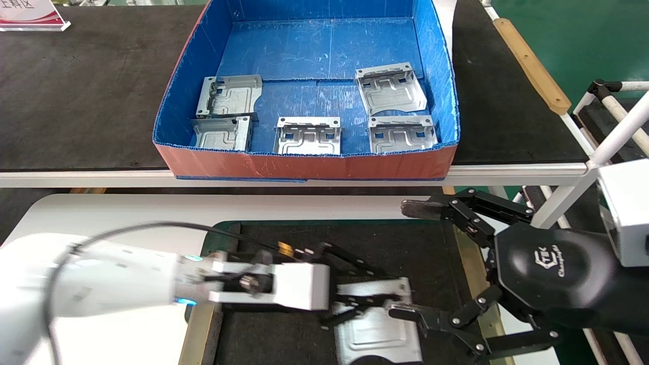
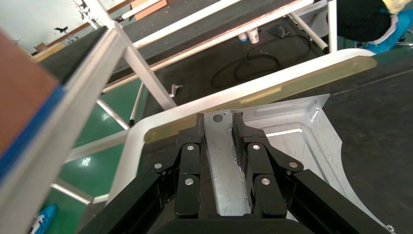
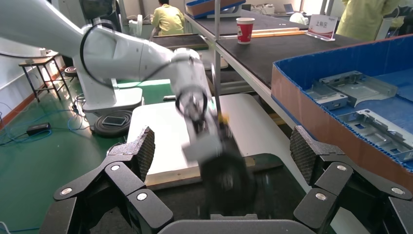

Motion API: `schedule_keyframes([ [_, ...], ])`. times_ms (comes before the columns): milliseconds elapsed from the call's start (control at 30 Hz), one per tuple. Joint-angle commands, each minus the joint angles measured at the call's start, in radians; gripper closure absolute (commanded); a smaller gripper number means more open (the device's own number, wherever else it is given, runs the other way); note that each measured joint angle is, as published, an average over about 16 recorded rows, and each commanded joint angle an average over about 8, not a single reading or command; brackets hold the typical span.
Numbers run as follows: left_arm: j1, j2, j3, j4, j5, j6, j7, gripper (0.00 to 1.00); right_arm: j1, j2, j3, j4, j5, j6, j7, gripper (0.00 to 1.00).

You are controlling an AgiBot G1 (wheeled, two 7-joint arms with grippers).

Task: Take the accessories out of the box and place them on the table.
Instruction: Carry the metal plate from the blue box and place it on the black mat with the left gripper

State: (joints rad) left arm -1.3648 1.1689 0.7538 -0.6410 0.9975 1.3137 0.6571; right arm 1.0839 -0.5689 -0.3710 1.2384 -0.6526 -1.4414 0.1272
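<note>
The left gripper [image 1: 362, 299] grips a bracket [image 1: 377, 334] by its flange at the table [image 1: 101, 213] mat's near edge, the wide-open right gripper [image 1: 421, 263] just beside.

The left gripper [image 1: 372, 299] reached in from the left, its arm nearly level, fingers [image 2: 255, 161] clamped on a metal bracket [image 1: 377, 332]. The right gripper [image 1: 421, 263] hovered just beside it, fingers spread wide.

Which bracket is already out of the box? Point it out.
The accessory held above the dark mat of the table, with the left gripper shut on its flange. The other five still lie in the blue box.
</note>
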Motion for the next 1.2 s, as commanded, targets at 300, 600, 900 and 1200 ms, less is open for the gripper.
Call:
schedule_keyframes([
  [300,0.012,0.186,0.023,0.215,0.03,-0.162,0.203,1.0,0.0,0.0,0.0,0.0,0.0,0.0,0.0,0.0],
  [600,0.04,0.208,0.137,0.141,-0.073,-0.348,0.204,1.0,0.0,0.0,0.0,0.0,0.0,0.0,0.0,0.0],
  [900,0.04,0.208,0.294,0.044,-0.174,-0.594,0.165,1.0,0.0,0.0,0.0,0.0,0.0,0.0,0.0,0.0],
  [1200,0.017,0.207,0.418,-0.038,-0.284,-0.735,0.133,1.0,0.0,0.0,0.0,0.0,0.0,0.0,0.0,0.0],
])
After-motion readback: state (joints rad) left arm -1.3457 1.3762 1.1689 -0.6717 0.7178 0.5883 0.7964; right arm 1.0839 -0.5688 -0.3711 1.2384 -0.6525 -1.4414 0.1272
